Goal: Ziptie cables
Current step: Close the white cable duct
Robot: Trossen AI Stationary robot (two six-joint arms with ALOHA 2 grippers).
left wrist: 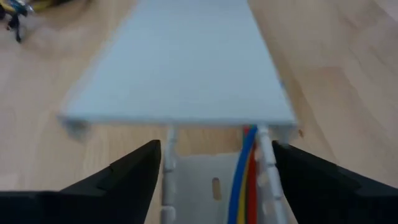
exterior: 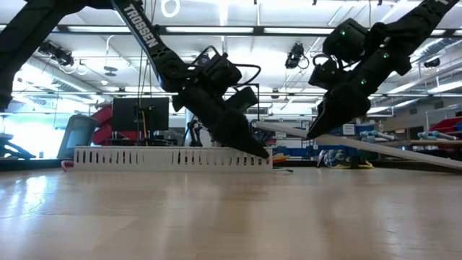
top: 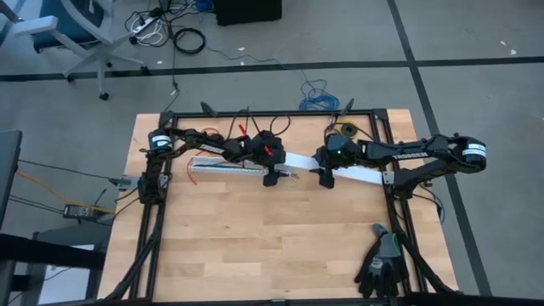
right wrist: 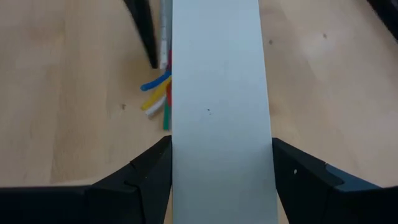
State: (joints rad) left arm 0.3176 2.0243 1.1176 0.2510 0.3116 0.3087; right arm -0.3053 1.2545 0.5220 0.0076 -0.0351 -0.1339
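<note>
A white slotted channel (top: pixel 223 167) lies on the table. The cables (left wrist: pixel 245 180), blue, yellow and red wires, run inside it, and their ends (right wrist: pixel 155 93) stick out beside it. My left gripper (left wrist: pixel 214 180) is open, one finger on either side of the channel's end (left wrist: pixel 214 186). No touch shows there. A flat white cover strip (top: pixel 348 172) reaches over that end, and my right gripper (right wrist: pixel 221 180) is shut on it. The ziptie is out of view. My right gripper pinches the white cover strip between its two fingers by its two long edges (right wrist: pixel 177 174). The fingers lie across the strip and slant down from the table's right. The strip is tilted: its end at the channel (exterior: pixel 263 124) is raised, and it slopes down toward the right (exterior: pixel 440 160).
A pair of black gloves (top: pixel 382 265) lies at the near right corner. A yellow and black spool (top: pixel 344 129) sits at the far edge. Black frame rails (top: pixel 399 221) run along the table's sides. Bare wood (top: pixel 272 238) fills the near half.
</note>
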